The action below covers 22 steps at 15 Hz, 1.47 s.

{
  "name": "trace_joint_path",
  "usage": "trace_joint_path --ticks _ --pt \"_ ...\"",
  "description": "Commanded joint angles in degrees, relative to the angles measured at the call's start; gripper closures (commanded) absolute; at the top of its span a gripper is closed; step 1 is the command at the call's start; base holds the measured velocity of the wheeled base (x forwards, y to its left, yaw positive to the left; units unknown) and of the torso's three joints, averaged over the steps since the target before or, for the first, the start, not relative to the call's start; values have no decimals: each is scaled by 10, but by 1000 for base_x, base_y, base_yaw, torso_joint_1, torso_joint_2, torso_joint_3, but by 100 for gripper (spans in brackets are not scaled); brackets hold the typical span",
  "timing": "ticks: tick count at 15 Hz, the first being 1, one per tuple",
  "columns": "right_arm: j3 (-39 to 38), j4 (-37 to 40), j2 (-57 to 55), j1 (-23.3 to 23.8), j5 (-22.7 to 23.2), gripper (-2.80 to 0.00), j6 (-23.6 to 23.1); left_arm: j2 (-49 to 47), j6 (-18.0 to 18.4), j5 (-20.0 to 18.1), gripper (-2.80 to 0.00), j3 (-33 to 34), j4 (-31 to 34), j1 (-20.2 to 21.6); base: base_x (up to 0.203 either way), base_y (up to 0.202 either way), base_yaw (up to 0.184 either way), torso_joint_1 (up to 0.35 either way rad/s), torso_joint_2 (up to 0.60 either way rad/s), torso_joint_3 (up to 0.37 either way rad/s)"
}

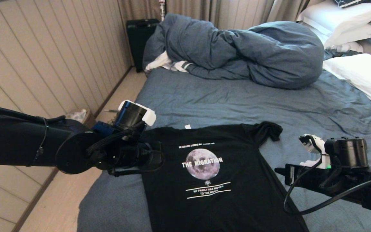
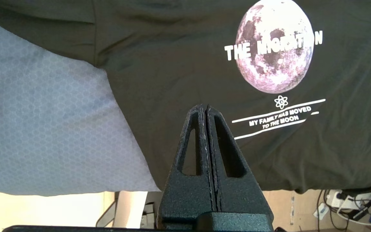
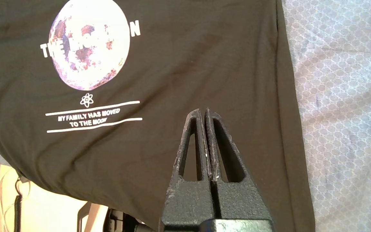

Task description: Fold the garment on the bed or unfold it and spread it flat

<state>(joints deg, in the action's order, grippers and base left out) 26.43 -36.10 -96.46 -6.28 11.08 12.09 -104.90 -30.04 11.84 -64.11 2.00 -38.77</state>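
The garment, a black T-shirt, lies spread print-up on the near part of the bed. Its moon print faces up and a small white neck label shows at the collar. One sleeve is bunched at the far right. My left gripper hovers over the shirt's left side, shut and empty; the left wrist view shows its jaws pressed together above the black cloth. My right gripper is at the shirt's right edge, also shut on nothing, over the cloth.
A bunched blue-grey duvet fills the far side of the bed, with white pillows at the right. A black suitcase stands against the wall beyond. A strip of floor runs along the panelled wall on the left.
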Motion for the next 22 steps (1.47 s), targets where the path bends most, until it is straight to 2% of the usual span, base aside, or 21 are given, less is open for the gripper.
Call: trace_joint_path --ticks 1,9,14,18,22 --pt "-1 -2 0 -1 1 0 0 0 -1 1 0 0 -1 1 0 0 0 0 0 0" --pt "-6 -1 36 0 1 0 0 24 2 5 0 5 -1 5 0 0 0 0 0 0" --pt "-14 13 110 17 -3 0 -5 134 10 30 0 42 2 11 0 0 0 0 0 0" --pt "-22 138 278 28 -13 0 -24 298 30 100 0 130 1 16 0 0 0 0 0 0" --pt "-25 266 407 38 -49 0 -27 436 46 132 0 211 24 38 0 0 0 0 0 0"
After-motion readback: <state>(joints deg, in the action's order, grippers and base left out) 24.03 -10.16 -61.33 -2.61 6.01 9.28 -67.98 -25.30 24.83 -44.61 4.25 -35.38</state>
